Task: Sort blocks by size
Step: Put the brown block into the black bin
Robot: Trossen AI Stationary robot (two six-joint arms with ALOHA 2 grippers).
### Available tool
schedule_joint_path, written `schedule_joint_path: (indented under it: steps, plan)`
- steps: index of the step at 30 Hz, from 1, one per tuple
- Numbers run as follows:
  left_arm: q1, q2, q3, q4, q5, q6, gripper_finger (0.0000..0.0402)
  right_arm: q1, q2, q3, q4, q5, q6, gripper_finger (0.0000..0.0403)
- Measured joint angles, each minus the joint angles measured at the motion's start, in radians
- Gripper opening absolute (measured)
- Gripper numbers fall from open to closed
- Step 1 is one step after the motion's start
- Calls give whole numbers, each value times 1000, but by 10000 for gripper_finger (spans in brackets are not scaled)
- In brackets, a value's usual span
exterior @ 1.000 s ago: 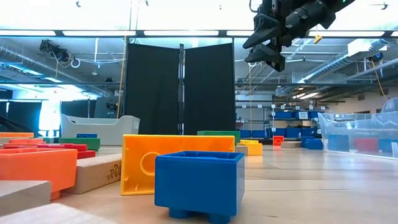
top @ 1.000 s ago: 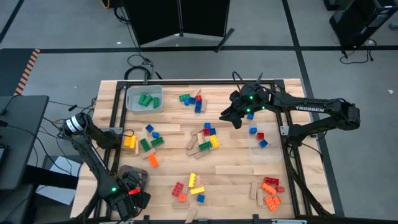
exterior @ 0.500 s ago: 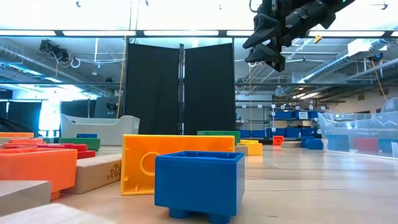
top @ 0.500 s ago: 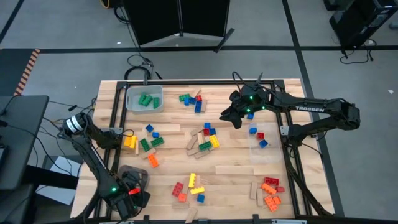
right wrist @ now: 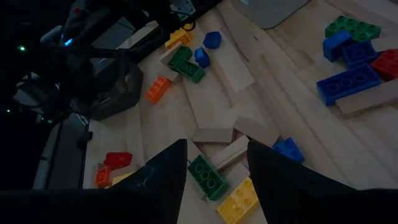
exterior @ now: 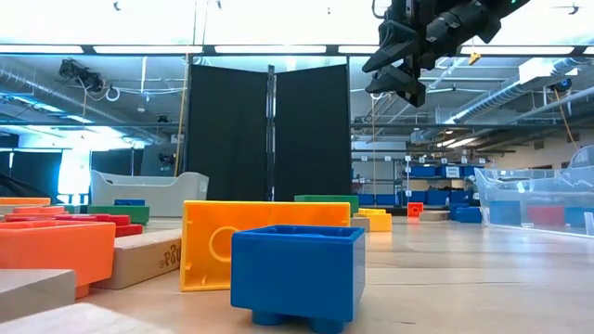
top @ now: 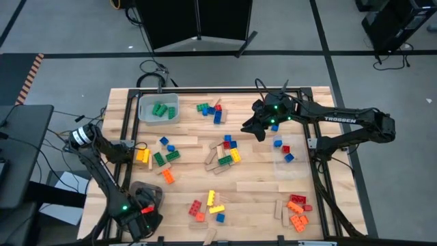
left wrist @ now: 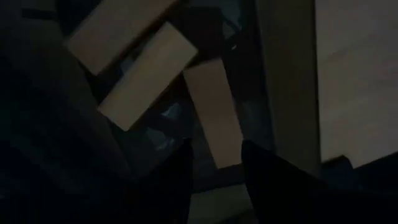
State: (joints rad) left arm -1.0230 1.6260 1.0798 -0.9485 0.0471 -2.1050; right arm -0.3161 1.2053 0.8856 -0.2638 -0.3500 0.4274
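We see the blocks [top: 225,154] scattered across the desk [top: 259,174]. The right gripper [top: 250,127] hovers beyond that central cluster, fingers parted and empty. The left gripper [left wrist: 214,180] sits over a dark bin [top: 147,198] at the desk's near-left corner, parted above wooden pieces [left wrist: 211,112].

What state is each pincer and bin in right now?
Right pincer: open, empty, raised above the table.
Left pincer: open, low over the dark bin holding wooden pieces.
Grey bin: holds green blocks.
Clear bin: holds small blue and red blocks.
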Motion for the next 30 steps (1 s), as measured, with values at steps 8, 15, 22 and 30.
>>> schedule_joint_path:
  steps: [8, 15, 22, 30]
  plan:
    - [9, -1, 190, -354, -69, 54, 143, 0, 0, 0, 0, 0, -1, 183]
    - [35, -11, 359, -627, -321, 134, 143, 0, 0, 0, 0, 0, -12, 183]
    - [195, -136, 362, -585, -581, 442, 143, 0, 0, 0, 0, 0, -31, 183]
    - [419, -277, 362, -583, -756, 832, 143, 0, 0, 0, 0, 0, -99, 183]
